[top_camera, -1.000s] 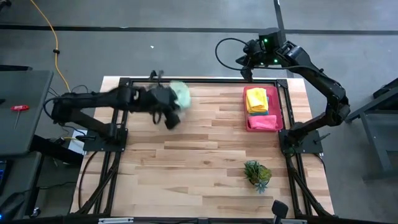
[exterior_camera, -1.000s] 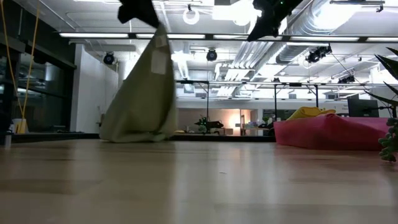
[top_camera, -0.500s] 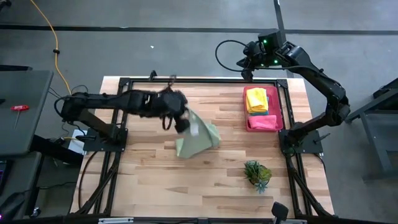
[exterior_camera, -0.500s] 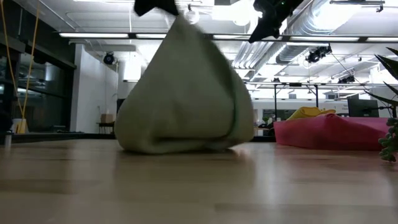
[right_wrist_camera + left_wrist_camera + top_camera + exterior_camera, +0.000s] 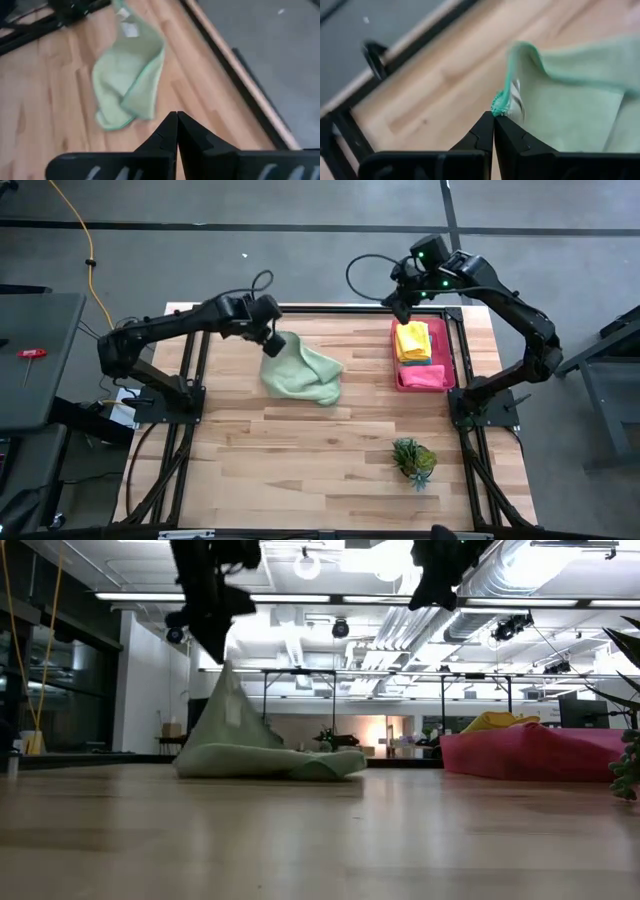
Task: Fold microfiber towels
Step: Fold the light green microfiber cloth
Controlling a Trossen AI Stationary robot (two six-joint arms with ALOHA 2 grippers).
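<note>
A green towel (image 5: 300,372) lay crumpled near the table's (image 5: 330,470) far edge, 1 corner clamped in the left claw (image 5: 494,114). The right claw (image 5: 177,116), pressed together, was held empty above. If dragged bunched, crooked folds could be set.

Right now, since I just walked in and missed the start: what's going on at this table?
The robot is working on folding towels. The left gripper is shut on one edge of a pale green towel, holding that edge up near the table's far side while the rest lies crumpled on the wood. The right gripper is shut and empty, raised near the far end of the pink tray, which holds a yellow towel, a teal towel and a hot pink towel.
</note>
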